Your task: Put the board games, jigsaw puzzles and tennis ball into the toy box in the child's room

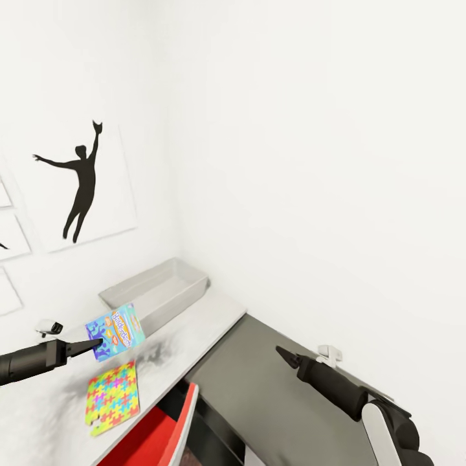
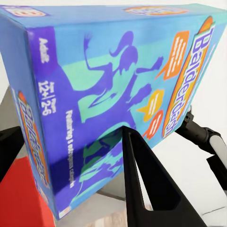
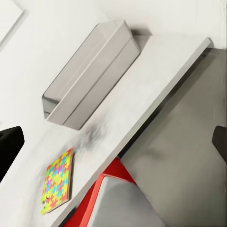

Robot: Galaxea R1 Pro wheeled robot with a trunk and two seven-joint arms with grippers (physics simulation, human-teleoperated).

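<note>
A blue board game lettered Balderdash hangs tilted above the light grey table, with my left gripper shut on its edge. In the left wrist view one black finger lies across the box's printed face. Just behind the held box stands the toy box, a shallow grey bin against the wall, its inside visible from here. A multicolour jigsaw puzzle lies flat on the table below the box. My right gripper hovers open over the lower dark cabinet, its fingers spread wide with nothing between them.
A dark grey cabinet adjoins the table's right end, with a small white fitting at its wall side. A red piece of furniture sits under the table's front edge. A silhouette poster hangs on the left wall.
</note>
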